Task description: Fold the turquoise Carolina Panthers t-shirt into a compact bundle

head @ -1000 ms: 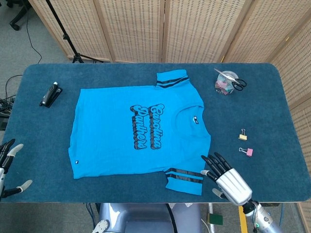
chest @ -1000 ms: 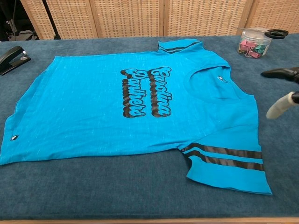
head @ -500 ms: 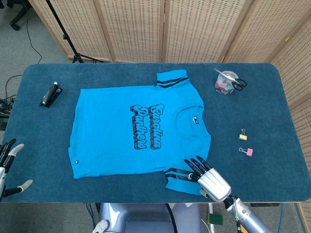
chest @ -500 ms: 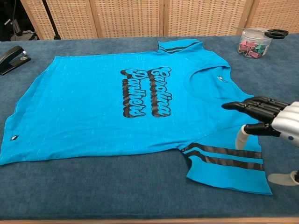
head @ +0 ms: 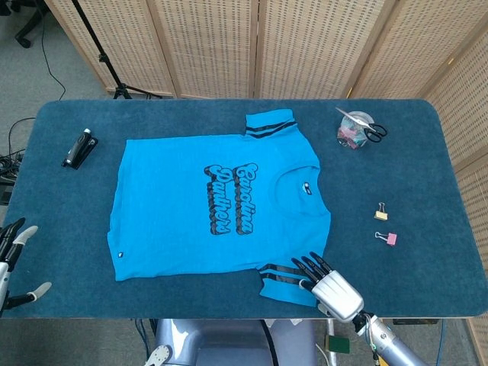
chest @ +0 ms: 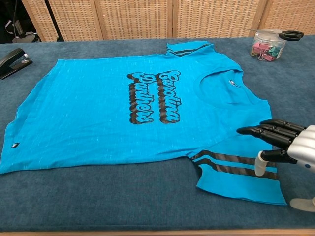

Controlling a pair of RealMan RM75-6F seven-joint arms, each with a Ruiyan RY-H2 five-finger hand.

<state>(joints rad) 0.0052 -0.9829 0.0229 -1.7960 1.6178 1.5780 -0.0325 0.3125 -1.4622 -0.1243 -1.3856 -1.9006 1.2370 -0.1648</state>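
Observation:
The turquoise Carolina Panthers t-shirt (head: 206, 206) (chest: 123, 113) lies flat and spread out on the blue table, collar toward the right, black lettering up. Its near sleeve with two black stripes (head: 288, 282) (chest: 236, 172) lies by the front edge. My right hand (head: 329, 286) (chest: 288, 147) hovers over the outer end of that sleeve with fingers stretched apart and nothing held. My left hand (head: 11, 255) shows only as fingertips over the table's front left corner, fingers apart and empty.
A black stapler (head: 79, 148) (chest: 12, 61) lies at the far left. A clear jar of binder clips (head: 352, 130) (chest: 268, 44) with scissors (head: 367, 128) on top stands at the far right. Two loose clips (head: 383, 226) lie right of the shirt.
My right hand has moved left from the bare table beside the shirt to over the striped near sleeve, and sunk much lower. The shirt and left hand have not moved.

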